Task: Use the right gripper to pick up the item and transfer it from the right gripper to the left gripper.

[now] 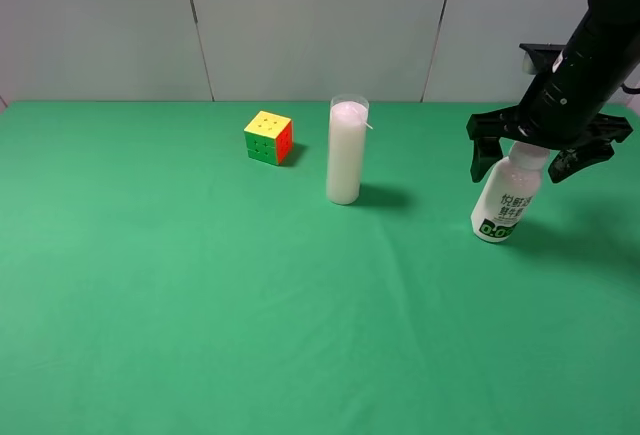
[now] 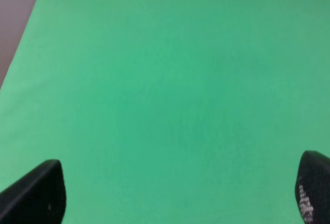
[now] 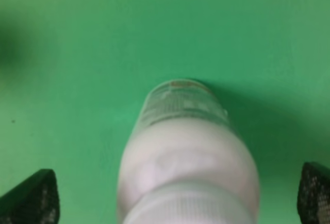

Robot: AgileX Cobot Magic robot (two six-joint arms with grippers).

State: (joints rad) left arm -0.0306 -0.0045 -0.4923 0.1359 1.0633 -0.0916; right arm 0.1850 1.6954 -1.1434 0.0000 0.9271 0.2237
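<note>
The item, a small white bottle (image 1: 506, 203) with a green-and-black label, stands upright on the green cloth at the right. My right gripper (image 1: 536, 162) is open, its black fingers spread on either side of the bottle's cap, not touching it. In the right wrist view the bottle (image 3: 186, 157) fills the middle, blurred, with the fingertips (image 3: 31, 198) far apart at the corners. My left gripper (image 2: 180, 203) is open over bare green cloth; it is out of the exterior high view.
A tall white candle in clear glass (image 1: 346, 151) stands mid-table. A coloured puzzle cube (image 1: 268, 137) sits to its left toward the back. The green cloth (image 1: 200, 295) covers the table; a grey wall is behind.
</note>
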